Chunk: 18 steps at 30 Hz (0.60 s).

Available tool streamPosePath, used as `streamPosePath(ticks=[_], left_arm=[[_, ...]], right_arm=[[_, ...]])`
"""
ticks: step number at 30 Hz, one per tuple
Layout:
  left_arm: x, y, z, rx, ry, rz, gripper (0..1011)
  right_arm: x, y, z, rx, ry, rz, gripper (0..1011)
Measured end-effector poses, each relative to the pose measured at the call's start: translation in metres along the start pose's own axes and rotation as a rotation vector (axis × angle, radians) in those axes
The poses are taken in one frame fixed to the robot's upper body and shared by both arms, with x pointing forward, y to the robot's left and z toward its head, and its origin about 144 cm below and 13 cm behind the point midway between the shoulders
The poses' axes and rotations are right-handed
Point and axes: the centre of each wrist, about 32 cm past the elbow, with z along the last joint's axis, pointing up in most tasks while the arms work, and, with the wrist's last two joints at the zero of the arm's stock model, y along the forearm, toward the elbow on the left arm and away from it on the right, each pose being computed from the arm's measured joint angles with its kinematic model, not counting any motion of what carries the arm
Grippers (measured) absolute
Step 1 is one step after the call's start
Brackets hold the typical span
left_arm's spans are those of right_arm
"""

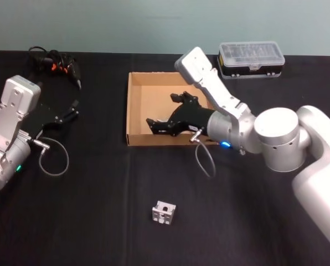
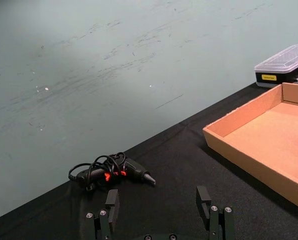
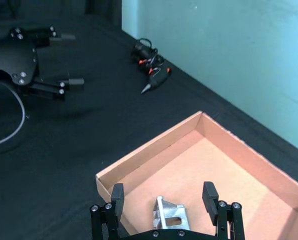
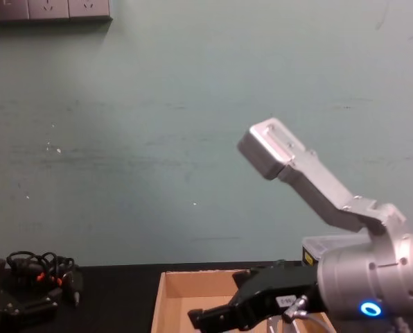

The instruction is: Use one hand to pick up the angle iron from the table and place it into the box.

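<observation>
- The right hand [image 3: 163,197] reaches in from the robot's right and hangs over the inside of the box [image 3: 149,145], above the near half of its floor.
- Its two black fingers [image 3: 116,197] are spread wide apart and grip nothing.
- The angle iron [image 3: 169,217] lies on the tan floor of the box, close to the near wall. In the right wrist view it sits between the two spread fingers, with a clear gap to each; neither finger touches it.
- In the head view the right hand covers that part of the box floor.
- A second angle iron [image 1: 164,213], a small silver bracket, rests on the counter [image 1: 98,210]. It is in front of the box on the robot's side, well apart from the box and from both hands.
- The left hand [image 2: 158,200] is parked over the left part of the counter, well apart from the box. Its fingers are also apart and hold nothing.
- A black tool [image 1: 54,64] with looped cables and orange marks lies at the far left of the counter, beyond the left hand.
- A black case [image 1: 251,58] with a clear lid stands at the far edge of the counter, beyond the box's far right corner.
</observation>
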Motion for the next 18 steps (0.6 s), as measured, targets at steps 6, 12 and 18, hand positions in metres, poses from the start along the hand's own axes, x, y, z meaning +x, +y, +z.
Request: streamPosePath(ticks=[6,12,18], left_arm=[[0.0,0.0,0.0,0.0,0.0,0.0,1011],[0.0,0.0,0.0,0.0,0.0,0.0,1011],[0.0,0.0,0.0,0.0,0.0,0.0,1011]], right_arm=[[0.001,-0.019,0.005,0.038,-0.011,-0.007,1003],[0.002,-0.047,0.008,0.074,-0.025,-0.001,1002],[0.001,-0.079,0.01,0.104,-0.041,0.016,1002]])
